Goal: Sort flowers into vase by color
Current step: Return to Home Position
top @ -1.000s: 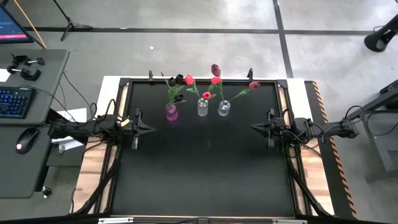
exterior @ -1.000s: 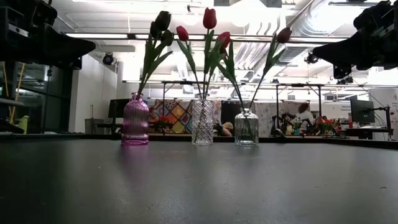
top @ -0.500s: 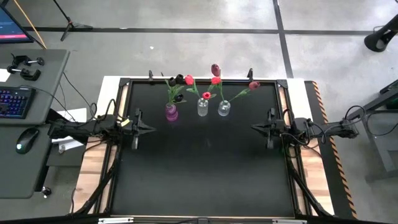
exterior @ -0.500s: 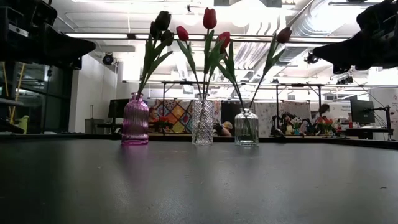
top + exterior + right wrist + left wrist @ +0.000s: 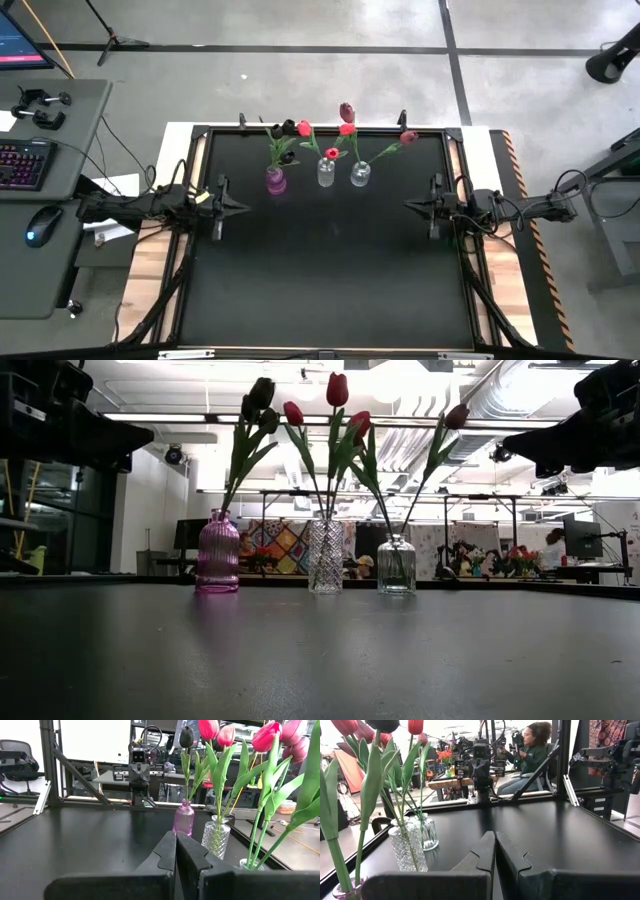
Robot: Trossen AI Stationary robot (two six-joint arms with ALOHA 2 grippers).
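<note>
Three vases stand in a row near the table's far edge: a purple vase (image 5: 275, 181) (image 5: 217, 552), a cut-glass vase (image 5: 326, 173) (image 5: 325, 556) and a round clear vase (image 5: 360, 175) (image 5: 396, 564). Dark maroon tulips (image 5: 260, 398) stand with their stems in the purple vase. Red tulips (image 5: 337, 389) stand in the cut-glass vase. A red bud (image 5: 360, 425) and a pinkish bud (image 5: 456, 415) stand in the round vase. My left gripper (image 5: 240, 207) (image 5: 495, 835) hovers shut at the table's left side. My right gripper (image 5: 408, 205) (image 5: 176, 835) hovers shut at the right side. Both point toward the table's middle.
The black table top (image 5: 330, 270) is framed by a raised black rail (image 5: 205, 132). A desk with keyboard and mouse (image 5: 38, 225) stands off the table's left. A seated person (image 5: 532, 745) shows in the room beyond the table.
</note>
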